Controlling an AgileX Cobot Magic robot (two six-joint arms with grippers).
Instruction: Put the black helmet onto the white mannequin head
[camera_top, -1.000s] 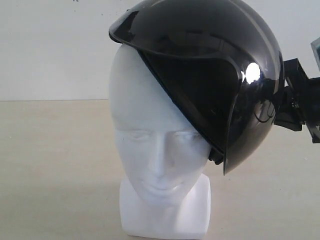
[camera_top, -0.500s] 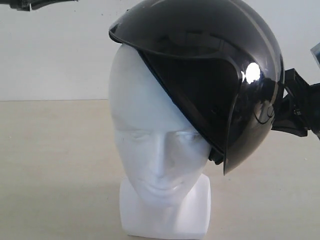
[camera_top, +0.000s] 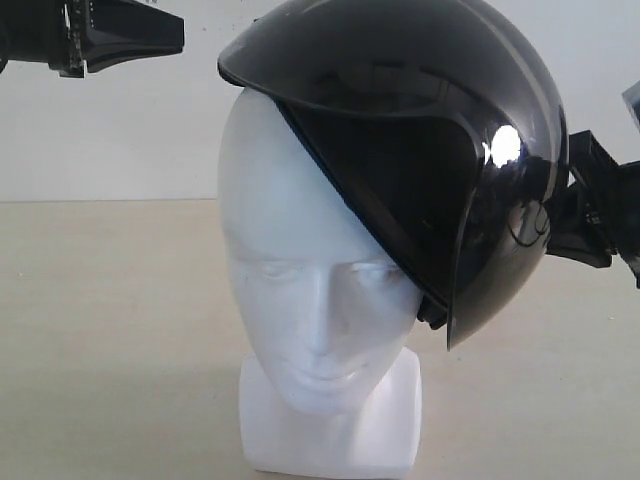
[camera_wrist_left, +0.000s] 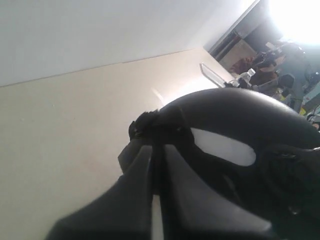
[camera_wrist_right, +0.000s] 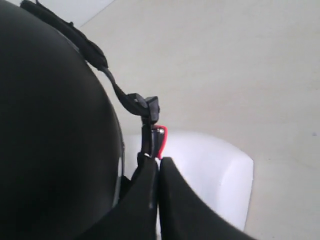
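The round glossy black open-face helmet (camera_top: 420, 150) rests on the smooth, glossy white mannequin head (camera_top: 290, 260), which stands on the pale beige worktop (camera_top: 100, 330). The shell is on but askew: it is canted toward the right arm's side, leaving the forehead and one temple bare, with the smoke-tinted visor (camera_top: 460, 250) hanging beside the cheek. The left tool (camera_top: 168, 32), jaws closed on nothing, hovers high and apart from the helmet. The right tool (camera_wrist_right: 158, 172), jaws pressed together, sits at the helmet's black chin strap (camera_wrist_right: 125, 97); whether it pinches the strap cannot be told. Judged outstanding: levelling and seating the helmet.
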